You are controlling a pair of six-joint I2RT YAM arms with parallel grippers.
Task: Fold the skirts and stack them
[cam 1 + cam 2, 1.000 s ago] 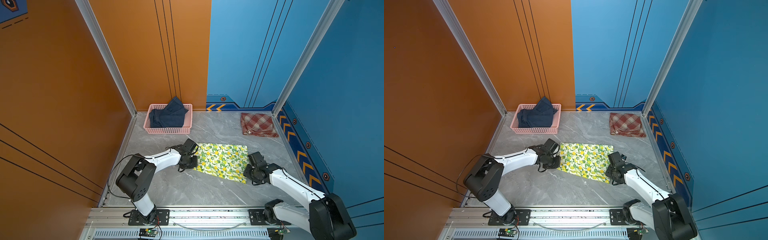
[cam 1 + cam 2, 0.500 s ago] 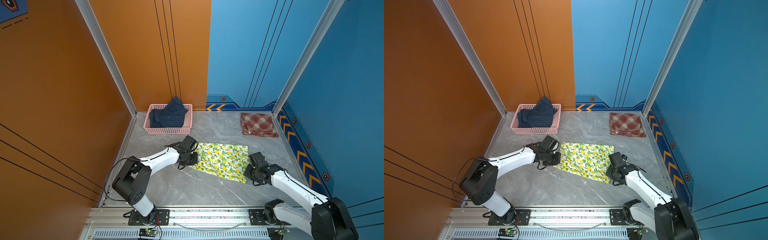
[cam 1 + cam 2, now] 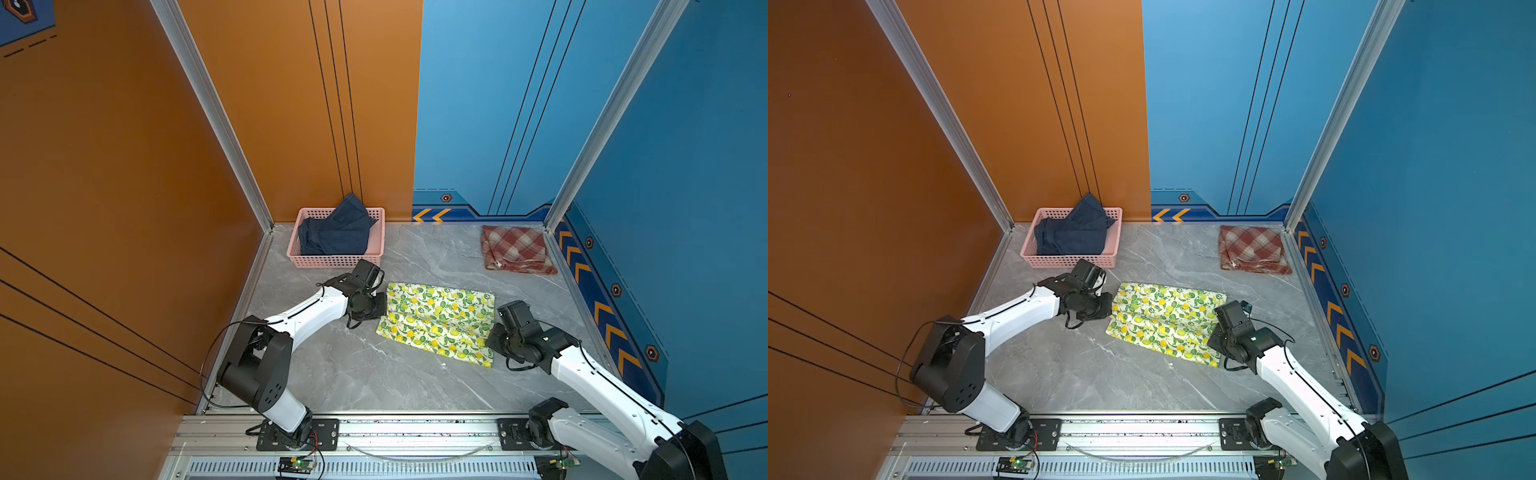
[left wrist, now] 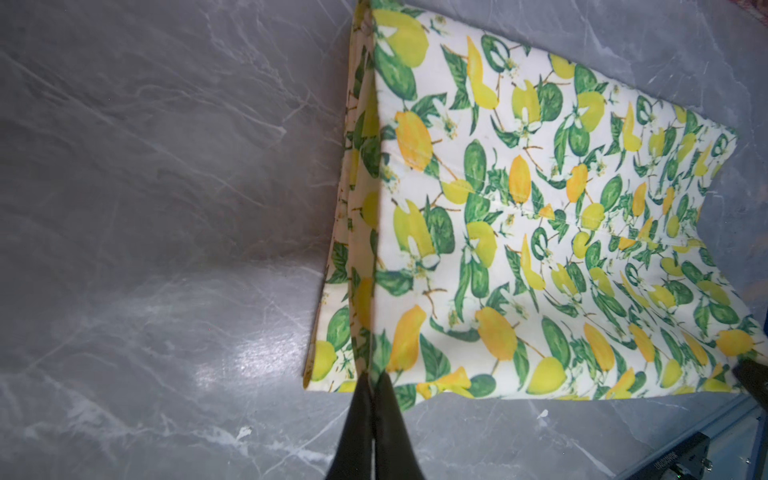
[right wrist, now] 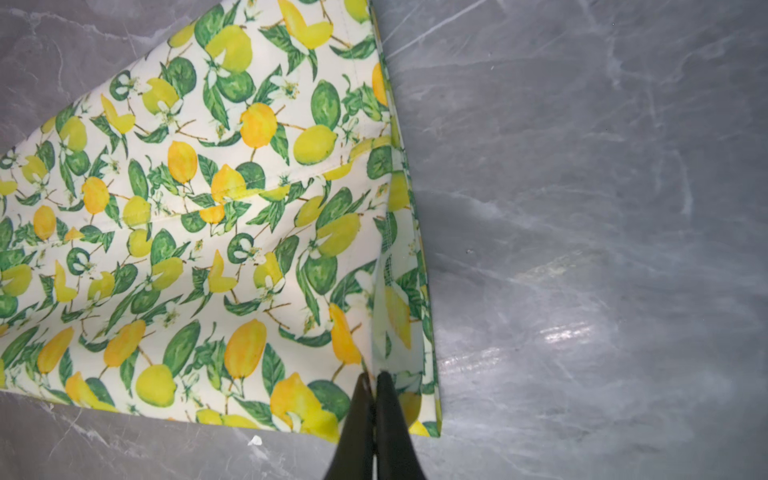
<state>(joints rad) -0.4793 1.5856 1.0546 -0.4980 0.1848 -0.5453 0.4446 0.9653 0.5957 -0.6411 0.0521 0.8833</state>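
The lemon-and-leaf print skirt point(image 3: 436, 322) point(image 3: 1163, 322) is folded in the middle of the grey floor, its upper layer lifted at both ends. My left gripper point(image 3: 384, 307) point(image 3: 1111, 307) is at its left end, shut on a pinched ridge of the cloth point(image 4: 540, 216) near the corner, as the left gripper point(image 4: 372, 380) shows in its wrist view. My right gripper point(image 3: 492, 332) point(image 3: 1214, 336) is at the right end, and the right gripper point(image 5: 372, 378) is likewise shut on the print cloth point(image 5: 208, 208). The plaid skirt point(image 3: 515, 249) point(image 3: 1252, 249) lies folded at the back right. The denim skirt point(image 3: 336, 232) point(image 3: 1073, 235) sits crumpled in the basket.
The pink perforated basket point(image 3: 332, 262) point(image 3: 1067, 261) stands at the back left, just behind my left wrist. Orange and blue walls close in the floor on three sides. A metal rail point(image 3: 415, 432) runs along the front edge.
My right gripper has shut on the print skirt's right end. My left arm has shifted slightly, still shut on the left end.
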